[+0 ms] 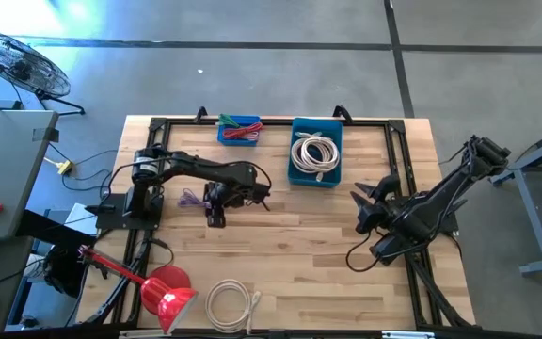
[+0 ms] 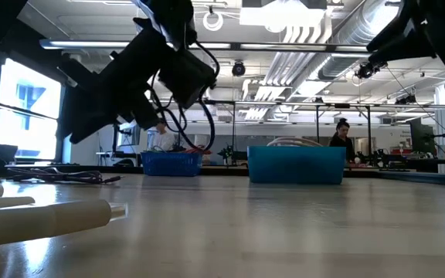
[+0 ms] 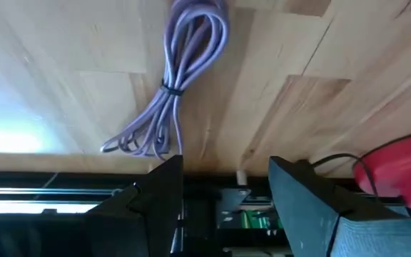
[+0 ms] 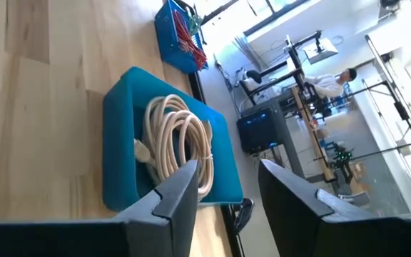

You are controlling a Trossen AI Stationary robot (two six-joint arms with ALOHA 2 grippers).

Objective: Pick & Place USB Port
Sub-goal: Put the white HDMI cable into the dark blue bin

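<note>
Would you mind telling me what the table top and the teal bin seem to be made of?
Table top: looks like pale wood, matte, with visible plank seams and grain. Teal bin: probably plastic, judging by its smooth, uniform colour and rounded corners, though that is not certain.

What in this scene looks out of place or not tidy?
Two cables lie loose on the table, not in a bin: the purple cable beside the left gripper, and the white cable at the near edge, beside the red desk lamp. Nothing looks spilled or damaged.

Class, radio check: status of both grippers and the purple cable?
Left gripper open, above purple cable, empty. Right gripper open, idle, right side. Nothing blocking the cable.
</note>
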